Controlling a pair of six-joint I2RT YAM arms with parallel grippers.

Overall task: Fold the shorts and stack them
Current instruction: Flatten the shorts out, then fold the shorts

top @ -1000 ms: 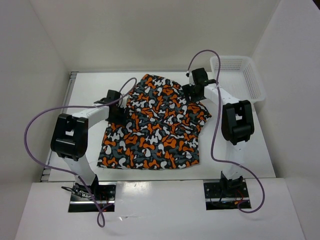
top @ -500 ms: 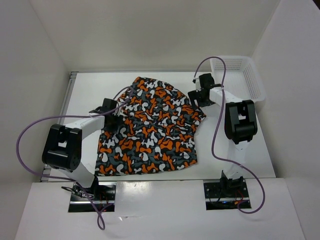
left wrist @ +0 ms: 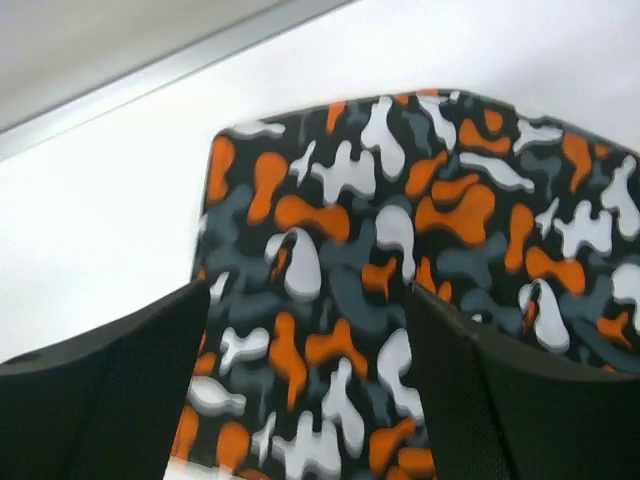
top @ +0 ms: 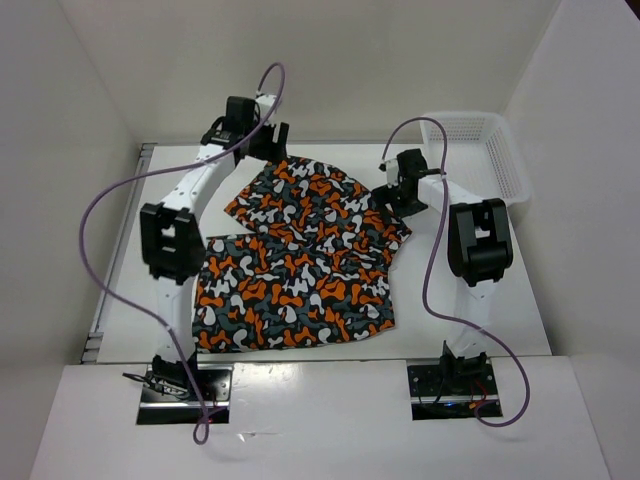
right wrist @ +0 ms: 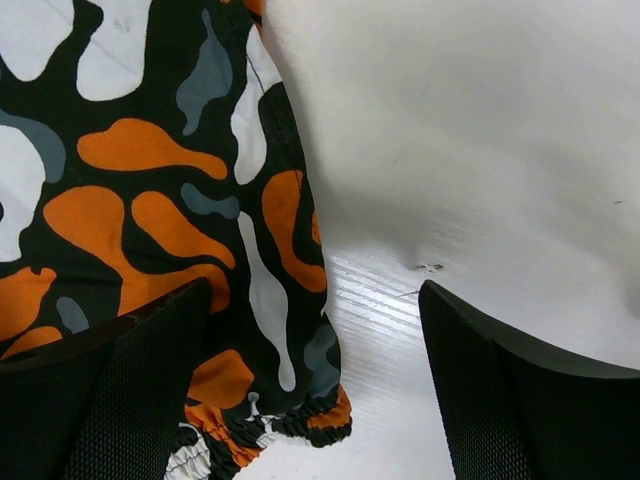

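Observation:
The shorts (top: 300, 255), in an orange, black, white and grey-teal print, lie spread flat on the white table. My left gripper (top: 274, 148) is open above their far left corner. In the left wrist view the shorts (left wrist: 400, 230) fill the space between the two dark fingers (left wrist: 100, 400), and the gripper (left wrist: 310, 400) holds nothing. My right gripper (top: 393, 197) is open at the shorts' right edge. In the right wrist view the gripper (right wrist: 315, 390) straddles the gathered elastic hem (right wrist: 270, 430) of the shorts (right wrist: 130, 190), with bare table to the right.
A white mesh basket (top: 480, 150) stands at the back right corner of the table (top: 470, 300). A metal rail (left wrist: 170, 70) runs along the table's left edge. White walls close in the table on three sides. Purple cables loop from both arms.
My left arm has swung from the shorts' left edge to their far left corner. The far part of the shorts has shifted and lies flatter. My right gripper has barely moved.

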